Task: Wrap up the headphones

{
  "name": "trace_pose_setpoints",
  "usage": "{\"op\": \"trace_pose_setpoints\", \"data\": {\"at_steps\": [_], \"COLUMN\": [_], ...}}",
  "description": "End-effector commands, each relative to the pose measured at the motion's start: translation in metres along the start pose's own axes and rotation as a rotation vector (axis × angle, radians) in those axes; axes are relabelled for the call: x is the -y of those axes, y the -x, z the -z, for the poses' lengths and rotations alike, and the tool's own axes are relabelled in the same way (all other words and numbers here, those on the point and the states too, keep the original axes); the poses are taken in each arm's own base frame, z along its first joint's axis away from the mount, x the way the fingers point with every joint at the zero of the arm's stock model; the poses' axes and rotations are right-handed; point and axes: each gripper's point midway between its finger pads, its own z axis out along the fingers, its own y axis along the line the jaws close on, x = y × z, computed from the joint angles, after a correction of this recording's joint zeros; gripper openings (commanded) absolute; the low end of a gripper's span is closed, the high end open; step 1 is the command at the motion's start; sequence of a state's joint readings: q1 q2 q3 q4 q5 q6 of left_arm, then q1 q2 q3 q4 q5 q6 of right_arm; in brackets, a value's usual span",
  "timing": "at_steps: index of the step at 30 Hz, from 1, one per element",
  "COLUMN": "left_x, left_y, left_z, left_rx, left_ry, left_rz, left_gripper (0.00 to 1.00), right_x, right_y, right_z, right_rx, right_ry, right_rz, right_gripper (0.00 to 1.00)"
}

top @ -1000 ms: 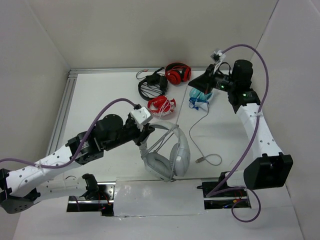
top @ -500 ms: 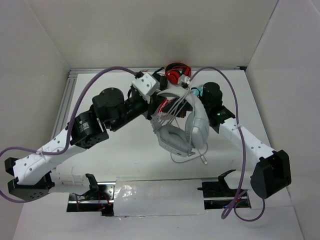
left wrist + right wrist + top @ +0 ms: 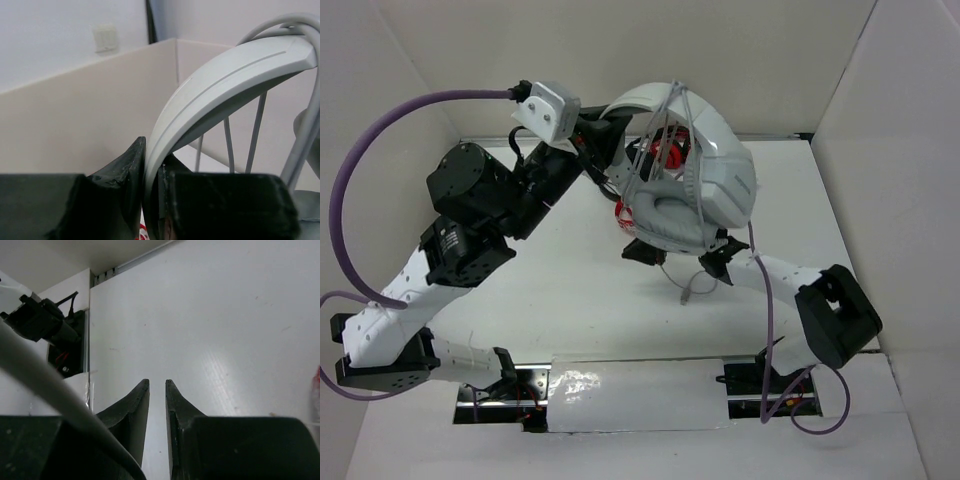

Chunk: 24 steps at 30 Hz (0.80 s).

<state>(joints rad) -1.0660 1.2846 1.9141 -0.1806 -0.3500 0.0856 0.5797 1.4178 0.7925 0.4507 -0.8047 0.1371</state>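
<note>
Between my left fingers (image 3: pixel 138 156) I had the headphones (image 3: pixel 715 165) clamped by the headband (image 3: pixel 225 65), held above the desk (image 3: pixel 570 290), cable (image 3: pixel 258 120) strung across the cups (image 3: pixel 670 218). My right fingers (image 3: pixel 144 396), just under the cups, stood slightly apart with nothing between them.

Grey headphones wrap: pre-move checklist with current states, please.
1. Left gripper clamped on the headband of the headphones: ok.
2. Headphones raised off the table: ok.
3. Cable looped over the headband: ok, several strands cross it.
4. Cable tail with plug secured: not ok, it dangles loose below the earcups.
5. Right gripper free: ok, jaws slightly apart and nothing between them.
6. Right gripper lined up on the tail: cannot tell. It pokes out just below the earcups in the top view, but its wrist view shows only table ahead.
</note>
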Motion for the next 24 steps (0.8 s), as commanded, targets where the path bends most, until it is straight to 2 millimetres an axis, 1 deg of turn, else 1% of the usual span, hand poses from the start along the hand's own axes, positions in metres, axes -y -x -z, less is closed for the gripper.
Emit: {"op": "trace_pose_setpoints", "data": {"at_steps": [1,2,3,4,5,6,7,8,9,10,11,12,13,14,15,16,17,18,19,20,21,22,23,24], "left_x": [-0.042,-0.05,-0.059,-0.069,-0.07,-0.082,-0.089,-0.093,-0.109,-0.114,-0.124,-0.141,-0.15,-0.168,-0.181,-0.192,-0.209,-0.216,-0.224,-0.239,-0.25,-0.258,-0.269,-0.272], "left_y": [0.067,0.07,0.083,0.084,0.079,0.073,0.077,0.063,0.057,0.045,0.039,0.03,0.014,0.007,0.001,-0.024,-0.037,-0.047,-0.07,-0.079,-0.098,-0.112,-0.118,-0.138], "left_z": [0.003,0.003,0.004,0.004,-0.004,-0.008,-0.009,-0.022,-0.023,-0.033,-0.036,-0.037,-0.045,-0.045,-0.046,-0.059,-0.059,-0.063,-0.073,-0.072,-0.077,-0.074,-0.075,-0.077], "left_rx": [0.227,0.251,0.313,0.31,0.3,0.271,0.275,0.236,0.204,0.174,0.161,0.135,0.107,0.09,0.082,0.03,0.001,-0.027,-0.072,-0.094,-0.128,-0.178,-0.186,-0.22], "left_ry": [0.206,0.247,0.297,0.349,0.363,0.396,0.417,0.428,0.453,0.461,0.486,0.525,0.554,0.605,0.653,0.696,0.76,0.776,0.797,0.837,0.859,0.871,0.865,0.85], "left_rz": [0.005,-0.023,-0.027,-0.061,-0.075,-0.1,-0.078,-0.085,-0.071,-0.066,-0.064,-0.06,-0.058,-0.07,-0.073,-0.096,-0.116,-0.13,-0.154,-0.181,-0.194,-0.202,-0.157,-0.083], "left_gripper": [0.0,0.0,0.0,0.0,0.0,0.0,0.0,0.0,0.0,0.0,0.0,0.0,0.0,0.0,0.0,0.0,0.0,0.0,0.0,0.0,0.0,0.0,0.0,0.0], "right_x": [-0.009,-0.01,-0.012,-0.013,-0.017,-0.02,-0.027,-0.032,-0.032,-0.035,-0.047,-0.047,-0.057,-0.06,-0.061,-0.064,-0.069,-0.072,-0.075,-0.082,-0.086,-0.088,-0.102,-0.104], "right_y": [-0.018,-0.028,-0.041,-0.053,-0.061,-0.075,-0.088,-0.105,-0.109,-0.113,-0.127,-0.125,-0.13,-0.136,-0.134,-0.136,-0.145,-0.143,-0.145,-0.144,-0.142,-0.143,-0.134,-0.13], "right_z": [-0.011,-0.012,-0.011,-0.014,-0.015,-0.013,-0.015,-0.012,-0.011,-0.01,-0.008,-0.007,-0.009,-0.008,-0.009,-0.01,-0.011,-0.011,-0.01,-0.007,-0.006,-0.001,0.002,0.004], "right_rx": [0.032,0.028,0.03,0.015,0.001,-0.016,-0.038,-0.067,-0.056,-0.055,-0.08,-0.07,-0.087,-0.113,-0.103,-0.116,-0.145,-0.144,-0.152,-0.151,-0.14,-0.134,-0.122,-0.119], "right_ry": [0.039,0.04,0.039,0.04,0.048,0.049,0.059,0.057,0.023,0.01,0.021,-0.008,0.008,0.0,-0.028,-0.031,-0.034,-0.033,-0.027,-0.023,-0.026,-0.047,-0.035,-0.053], "right_rz": [-0.029,-0.05,-0.06,-0.088,-0.113,-0.136,-0.16,-0.189,-0.191,-0.2,-0.213,-0.213,-0.214,-0.218,-0.205,-0.197,-0.202,-0.2,-0.205,-0.222,-0.212,-0.212,-0.198,-0.187], "right_gripper": [0.27,0.27,0.27,0.27,0.26,0.25,0.17,0.08,0.0,0.0,0.0,0.0,0.0,0.0,0.0,0.0,0.0,0.0,0.0,0.0,0.0,0.0,0.0,0.0]}}
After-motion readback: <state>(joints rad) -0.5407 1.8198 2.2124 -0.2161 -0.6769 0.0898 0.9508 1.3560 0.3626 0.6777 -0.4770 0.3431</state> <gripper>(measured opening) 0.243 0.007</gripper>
